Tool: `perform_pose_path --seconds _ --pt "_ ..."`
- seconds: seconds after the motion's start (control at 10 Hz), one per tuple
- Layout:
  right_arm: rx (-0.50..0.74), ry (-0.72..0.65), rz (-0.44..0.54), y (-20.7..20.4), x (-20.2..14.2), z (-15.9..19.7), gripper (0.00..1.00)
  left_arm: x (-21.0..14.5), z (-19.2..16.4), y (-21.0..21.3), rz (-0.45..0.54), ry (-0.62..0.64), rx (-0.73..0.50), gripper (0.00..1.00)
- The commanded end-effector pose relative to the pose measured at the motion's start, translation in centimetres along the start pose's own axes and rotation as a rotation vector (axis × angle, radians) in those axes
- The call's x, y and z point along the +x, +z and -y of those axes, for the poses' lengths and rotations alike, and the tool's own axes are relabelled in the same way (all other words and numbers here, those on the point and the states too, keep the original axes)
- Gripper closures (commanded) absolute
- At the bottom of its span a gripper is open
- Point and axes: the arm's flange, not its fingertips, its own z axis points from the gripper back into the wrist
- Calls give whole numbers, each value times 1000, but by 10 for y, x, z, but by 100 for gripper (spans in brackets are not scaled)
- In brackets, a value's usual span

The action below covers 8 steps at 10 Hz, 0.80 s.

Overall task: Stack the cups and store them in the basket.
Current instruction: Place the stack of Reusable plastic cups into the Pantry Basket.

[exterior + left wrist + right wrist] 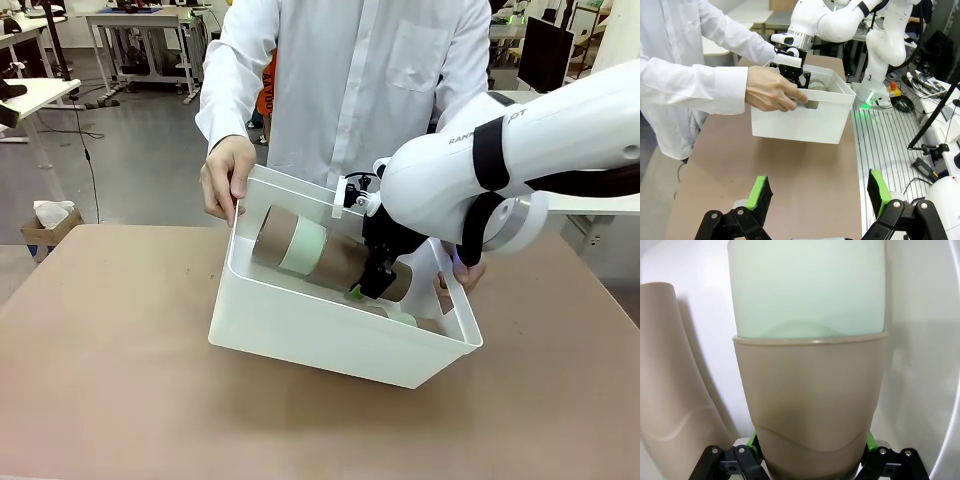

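Note:
The white basket [330,345] is held tilted above the table, with a person's hand [228,178] on its far left rim and another hand [462,272] at its right end. A stack of cups [300,250], tan with a mint band, lies inside it. My right gripper [372,285] reaches into the basket and is shut on the stack's end. Up close, a tan cup [810,405] sits between the right gripper's [811,447] green pads, with a mint cup [807,290] nested in it and another tan cup [670,375] beside it. My left gripper [820,189] hovers open over the table, short of the basket [800,125].
The brown tabletop [110,380] spreads out around the basket. In the left wrist view the person's hand [772,90] grips the basket's near wall, the right arm [825,22] bends over it, and the table's edge [855,165] borders a ribbed metal base.

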Motion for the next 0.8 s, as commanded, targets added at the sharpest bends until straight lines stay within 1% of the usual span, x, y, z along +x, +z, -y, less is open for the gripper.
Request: perform_pose_path --seconds 0.0,0.2,0.3,0.5,0.7 --pt "-19 -17 -11 -3 9 4 16 4 1 0 11 4 -2 0" --pt "-11 -13 -18 -9 7 3 16 4 1 0 11 4 -2 0" --pt "-9 -21 -13 -11 5 3 1 4 1 0 11 4 -2 0" --pt "-19 -16 -16 -6 2 4 0 4 1 0 11 4 -2 0" --pt "-22 -23 2 17 2 2 0 4 1 0 11 4 -2 0"
